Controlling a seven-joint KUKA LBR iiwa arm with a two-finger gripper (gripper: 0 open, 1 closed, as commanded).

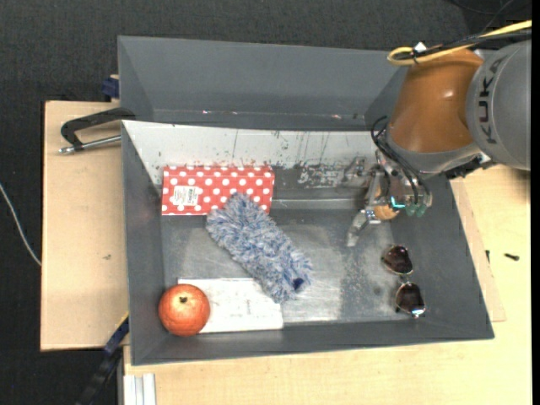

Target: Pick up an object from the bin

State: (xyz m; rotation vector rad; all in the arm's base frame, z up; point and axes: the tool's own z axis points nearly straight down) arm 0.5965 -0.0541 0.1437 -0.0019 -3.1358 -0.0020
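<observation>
The grey arm (506, 99) bears the letters "KUK" running down its side, above a glossy orange cover (432, 101) on the wrist. The red box with white dots (228, 188) against the bin's far wall carries a small white label (184, 196) whose print is too fine to read. The gripper (369, 218) hangs low over bare floor near the bin's (253, 74) right wall. Whether the claw is open or closed cannot be told, and nothing is seen in its hold. The thing nearest to it is a pair of dark sunglasses (402, 282), lying by the right wall towards the near right corner, apart from the claw. A fuzzy blue-and-white cloth (257, 247) lies slantwise in the middle, one end touching the red box. A red apple (184, 310) sits in the near left corner on a white flat card (245, 304). The bin's grey metal floor is scuffed, its far wall speckled and scratched pale, and dark carpet-like ground (253, 7) lies beyond it.
</observation>
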